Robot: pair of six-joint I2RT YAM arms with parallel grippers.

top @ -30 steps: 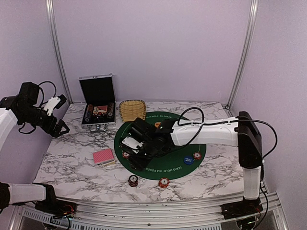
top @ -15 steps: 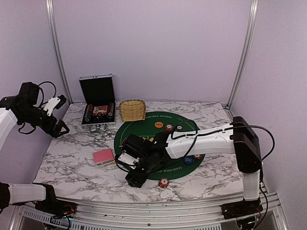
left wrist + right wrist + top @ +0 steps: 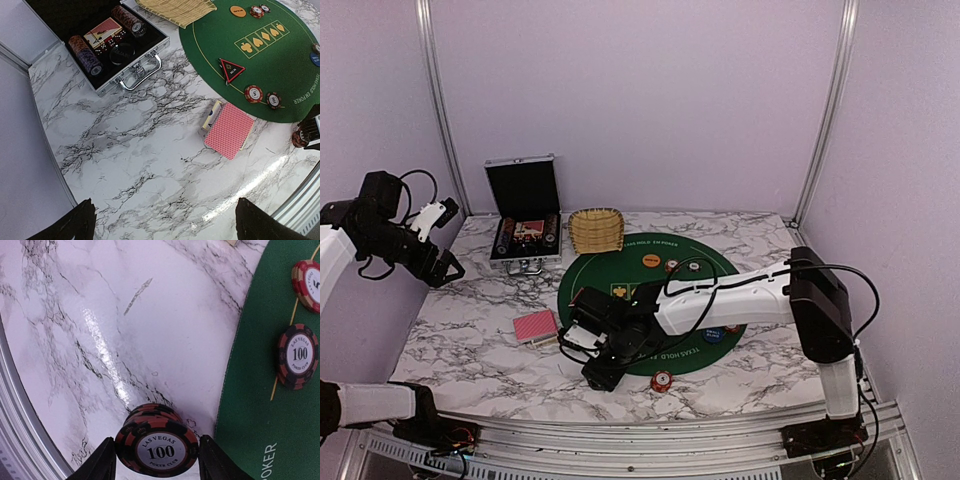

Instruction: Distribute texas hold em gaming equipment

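On the marble table (image 3: 470, 330), just off the green mat (image 3: 650, 250), the left gripper (image 3: 165, 220) hangs spread wide, seemingly keeping clear, while the right gripper (image 3: 157, 462) pinches a stack of chips (image 3: 156, 449), probably to deal it out.

Only two finger stubs of the right tool (image 3: 156, 455) show at the wrist view's bottom edge; whether they press the chip stack (image 3: 155, 437) between them cannot be told; from above, the tool hides that stack; the left tool (image 3: 167, 220) is cropped to two dark tips; a red chip (image 3: 311, 285) beyond the right finger is clipped by the frame.
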